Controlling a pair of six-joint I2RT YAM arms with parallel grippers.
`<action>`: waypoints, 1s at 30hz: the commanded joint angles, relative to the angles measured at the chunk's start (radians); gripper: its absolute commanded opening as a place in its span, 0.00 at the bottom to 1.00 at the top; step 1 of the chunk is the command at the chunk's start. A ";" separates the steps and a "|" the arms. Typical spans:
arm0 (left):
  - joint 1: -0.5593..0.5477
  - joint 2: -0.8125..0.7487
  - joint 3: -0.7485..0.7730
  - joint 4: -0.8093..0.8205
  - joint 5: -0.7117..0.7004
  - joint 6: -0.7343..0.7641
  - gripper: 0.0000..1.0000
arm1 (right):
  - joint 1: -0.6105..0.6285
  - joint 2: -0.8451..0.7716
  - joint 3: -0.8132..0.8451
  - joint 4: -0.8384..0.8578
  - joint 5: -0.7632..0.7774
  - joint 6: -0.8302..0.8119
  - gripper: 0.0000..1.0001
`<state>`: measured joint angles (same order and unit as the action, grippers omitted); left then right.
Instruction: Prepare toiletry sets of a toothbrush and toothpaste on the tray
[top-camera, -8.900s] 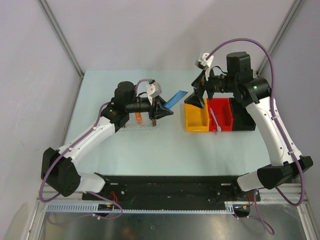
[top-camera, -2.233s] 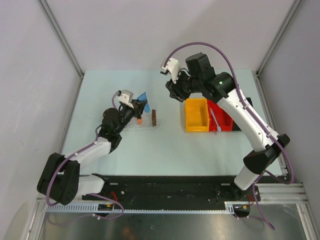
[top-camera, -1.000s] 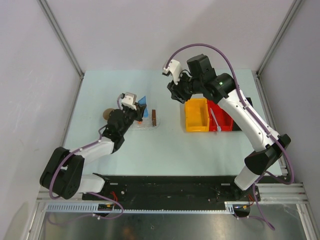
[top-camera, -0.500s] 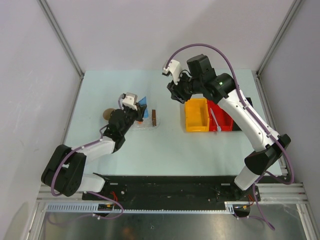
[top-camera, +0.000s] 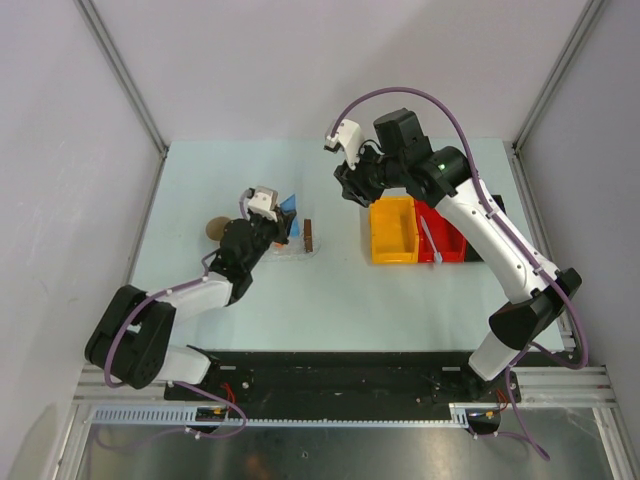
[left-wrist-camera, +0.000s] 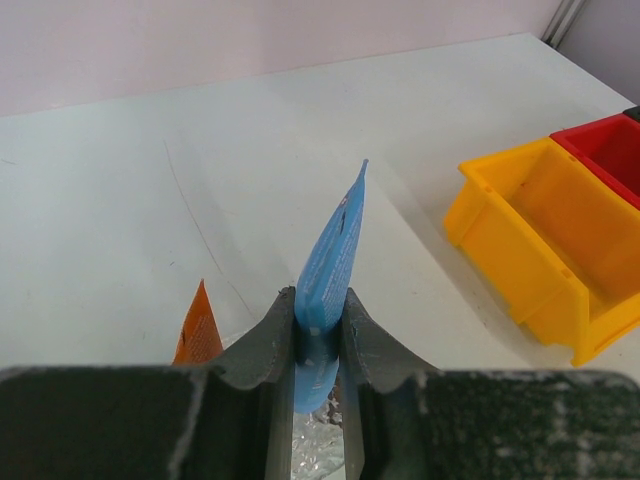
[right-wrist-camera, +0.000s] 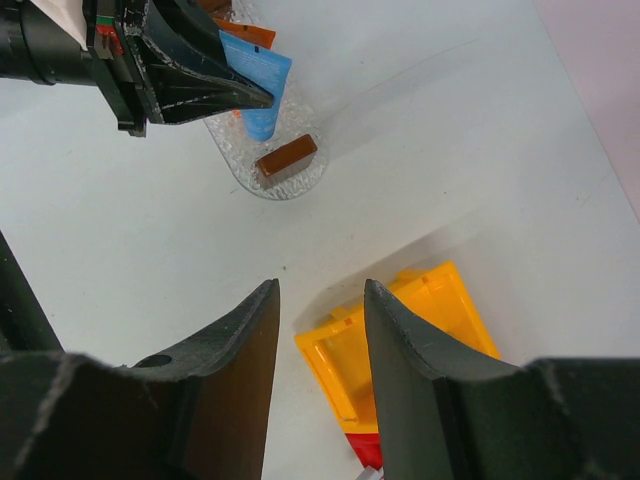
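My left gripper is shut on the blue toothpaste, which stands on edge with its lower end just above the clear tray. From above, the left gripper hovers over the tray, beside its brown end block. The orange toothpaste stands upright in the tray left of the fingers. In the right wrist view the blue toothpaste and orange toothpaste sit by the block. My right gripper is open and empty, high over the table. The toothbrush lies in the red bin.
A yellow bin stands right of the tray, with the red bin against its right side. A beige round cup sits on the table left of the left arm. My right gripper hangs above the yellow bin's far-left corner.
My left gripper has shifted left and down over the tray, with the blue toothpaste still in it. The right arm has moved left and down.
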<state>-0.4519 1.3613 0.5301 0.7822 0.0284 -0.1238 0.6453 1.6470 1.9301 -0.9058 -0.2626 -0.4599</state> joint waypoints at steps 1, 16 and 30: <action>-0.010 0.005 0.034 0.077 -0.021 -0.004 0.00 | -0.006 -0.029 0.004 0.021 -0.012 0.006 0.44; -0.013 0.009 0.031 0.088 -0.027 0.007 0.00 | -0.006 -0.029 0.001 0.019 -0.015 0.003 0.44; -0.013 -0.001 0.030 0.101 -0.062 0.015 0.00 | -0.006 -0.027 0.001 0.016 -0.018 0.001 0.44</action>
<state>-0.4572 1.3746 0.5312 0.8013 -0.0051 -0.1211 0.6437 1.6470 1.9301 -0.9066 -0.2703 -0.4606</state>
